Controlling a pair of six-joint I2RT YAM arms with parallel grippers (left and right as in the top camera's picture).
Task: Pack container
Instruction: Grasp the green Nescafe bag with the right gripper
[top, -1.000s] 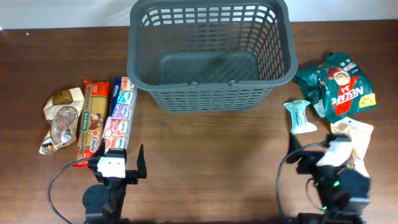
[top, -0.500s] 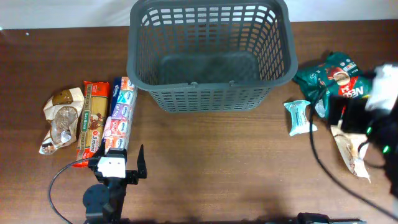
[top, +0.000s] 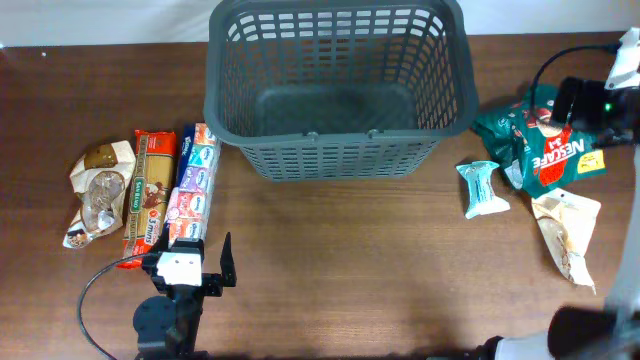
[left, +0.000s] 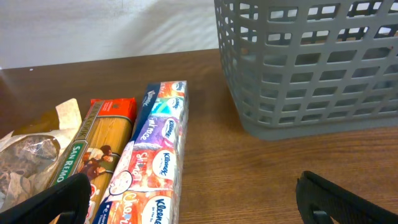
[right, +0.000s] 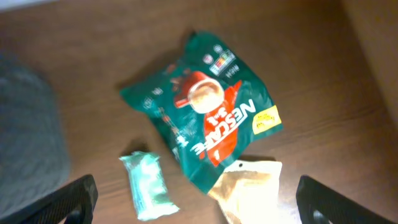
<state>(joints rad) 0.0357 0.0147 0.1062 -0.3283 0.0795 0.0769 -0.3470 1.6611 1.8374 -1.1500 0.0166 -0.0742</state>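
Right gripper (right: 196, 208) hangs wide over the Nescafe bag (right: 205, 124). Left gripper (left: 199, 199) gapes wide too, by the Kleenex pack

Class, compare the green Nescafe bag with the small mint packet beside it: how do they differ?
The Nescafe bag is much larger than the mint packet. The bag is dark green with red print; the packet is pale. The bag is broad and crumpled; the packet narrow. Both lie outside the basket.
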